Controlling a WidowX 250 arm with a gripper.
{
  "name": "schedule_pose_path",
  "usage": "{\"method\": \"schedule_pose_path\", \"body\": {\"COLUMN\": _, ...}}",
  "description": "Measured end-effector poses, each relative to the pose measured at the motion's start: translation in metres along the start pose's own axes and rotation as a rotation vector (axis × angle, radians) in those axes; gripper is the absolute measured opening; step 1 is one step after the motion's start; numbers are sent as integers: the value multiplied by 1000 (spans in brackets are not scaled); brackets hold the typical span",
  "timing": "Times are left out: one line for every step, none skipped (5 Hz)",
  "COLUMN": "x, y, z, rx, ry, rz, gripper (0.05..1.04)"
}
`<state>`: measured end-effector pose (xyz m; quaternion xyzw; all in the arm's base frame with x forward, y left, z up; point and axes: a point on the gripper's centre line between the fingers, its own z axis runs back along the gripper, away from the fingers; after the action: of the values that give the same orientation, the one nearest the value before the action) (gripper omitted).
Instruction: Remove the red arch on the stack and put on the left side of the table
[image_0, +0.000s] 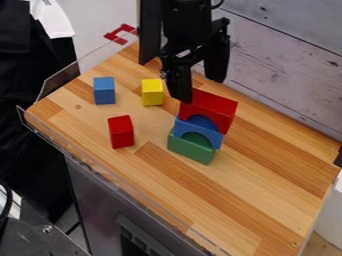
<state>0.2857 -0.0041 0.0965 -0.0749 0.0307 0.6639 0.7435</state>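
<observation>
Nothing's finished yet: the red arch (218, 109) sits on top of the stack, over the blue arch (202, 134) and green block (190, 150). I've got the tool (200, 90) right by it, fingers parted, holding nothing; contact, can't tell. Grip, lift and the move to the left side of the table (267, 200) all remain.

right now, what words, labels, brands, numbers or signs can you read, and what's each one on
None that can be read.
Dark panel below the tabletop: small pale marks, too small to read or to tell if they are print.
Red arch, blue arch, green block: no lettering on the sides seen.
Red block, blue block, yellow block: likewise none.
</observation>
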Motion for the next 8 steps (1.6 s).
{"method": "schedule_pose_path", "body": {"x": 0, "y": 1, "z": -4, "rx": 16, "ry": -10, "rz": 23, "gripper": 999}}
{"method": "schedule_pose_path", "body": {"x": 0, "y": 2, "z": -11, "rx": 41, "ry": -12, "rz": 25, "gripper": 999}}
{"method": "schedule_pose_path", "body": {"x": 1, "y": 1, "z": -17, "rx": 60, "ry": -12, "rz": 31, "gripper": 969}}
{"method": "schedule_pose_path", "body": {"x": 1, "y": 0, "z": -18, "rx": 72, "ry": -14, "rz": 27, "gripper": 670}}
{"method": "schedule_pose_path", "body": {"x": 0, "y": 0, "z": -19, "rx": 74, "ry": -10, "rz": 21, "gripper": 574}}
{"method": "schedule_pose_path", "body": {"x": 1, "y": -2, "z": -18, "rx": 76, "ry": -10, "rz": 12, "gripper": 574}}
{"method": "schedule_pose_path", "body": {"x": 0, "y": -4, "z": -17, "rx": 67, "ry": -11, "rz": 10, "gripper": 574}}
{"method": "schedule_pose_path", "body": {"x": -13, "y": -24, "z": -2, "rx": -30, "ry": -26, "rz": -48, "gripper": 574}}
